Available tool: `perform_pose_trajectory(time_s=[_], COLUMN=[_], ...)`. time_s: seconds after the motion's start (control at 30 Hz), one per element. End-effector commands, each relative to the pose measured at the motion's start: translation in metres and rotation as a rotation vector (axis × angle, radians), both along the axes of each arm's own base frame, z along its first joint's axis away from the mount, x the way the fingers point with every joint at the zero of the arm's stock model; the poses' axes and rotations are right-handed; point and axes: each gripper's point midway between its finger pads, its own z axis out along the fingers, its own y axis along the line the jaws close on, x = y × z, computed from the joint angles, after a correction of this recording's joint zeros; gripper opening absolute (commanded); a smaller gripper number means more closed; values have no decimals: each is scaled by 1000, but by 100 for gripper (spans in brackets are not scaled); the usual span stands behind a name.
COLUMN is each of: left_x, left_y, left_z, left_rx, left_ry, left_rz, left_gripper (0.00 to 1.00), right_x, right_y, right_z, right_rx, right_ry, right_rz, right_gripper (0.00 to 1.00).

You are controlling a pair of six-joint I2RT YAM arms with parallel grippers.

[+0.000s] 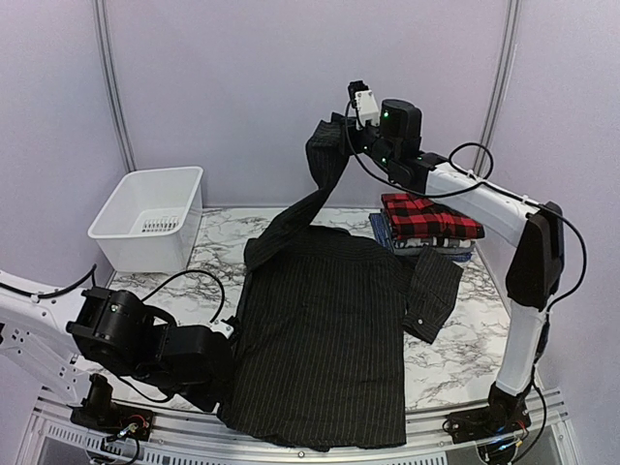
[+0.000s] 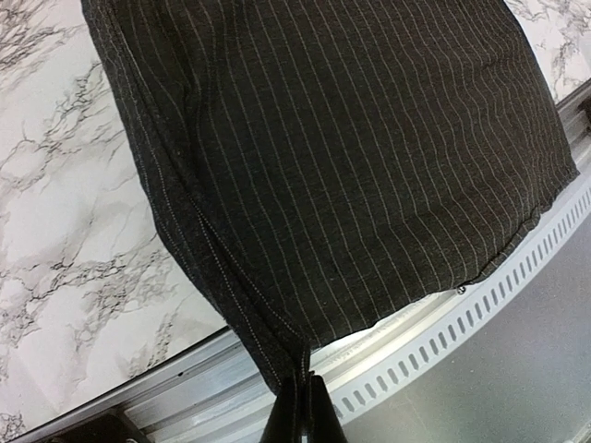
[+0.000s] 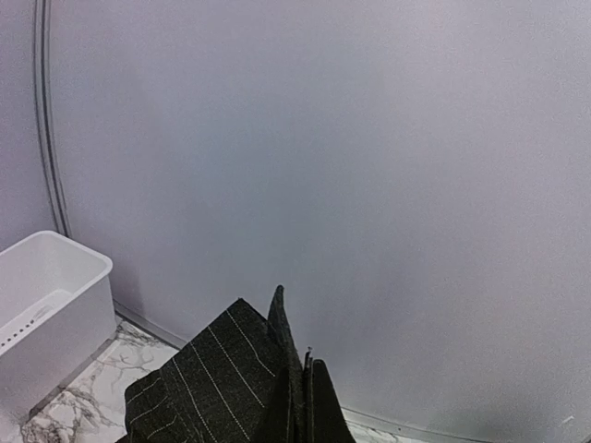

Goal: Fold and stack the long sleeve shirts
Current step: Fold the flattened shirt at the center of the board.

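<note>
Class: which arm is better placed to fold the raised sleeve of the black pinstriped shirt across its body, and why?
Right. The right hand is shut on the sleeve, lifted above the table, so it likely only needs to carry it over the shirt. The left hand grips the near hem corner.

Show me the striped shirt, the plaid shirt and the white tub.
pinstriped shirt (image 1: pixel 325 339): top view, flat body panel.
plaid shirt (image 1: pixel 431 218): top view, folded top face.
white bin (image 1: pixel 140 254): top view, front wall.
</note>
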Motion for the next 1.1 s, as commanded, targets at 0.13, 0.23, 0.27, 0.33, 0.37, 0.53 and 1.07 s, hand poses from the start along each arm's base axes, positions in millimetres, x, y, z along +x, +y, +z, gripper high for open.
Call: perform_pose_trajectory(time_s=[0.13, 0.23, 0.27, 0.33, 0.37, 0.53, 1.07], left_x=[-14, -16, -17, -17, -18, -18, -25], left_y=[-45, -54, -57, -62, -66, -81, -103], left_z=[1, -3, -4, -8, -9, -14, -33], left_rx=[-94, -101, -102, -97, -98, -89, -89], left_ry=[41, 47, 49, 51, 53, 55, 110], left_rz=[-132, -152, -157, -168, -173, -200, -262], left_gripper=[0, 0, 0, 0, 0, 0, 0], right_x=[-7, -13, -16, -21, -25, -36, -51], right_y=[-61, -77, -83, -94, -99, -120, -137], right_z=[38, 39, 39, 39, 39, 26, -9], right_rx=[-38, -47, -50, -62, -65, -119, -152], right_ry=[-28, -18, -17, -14, -13, 34, 126], right_rz=[-266, -333, -357, -395, -415, -488, -528], right_gripper=[0, 0, 0, 0, 0, 0, 0])
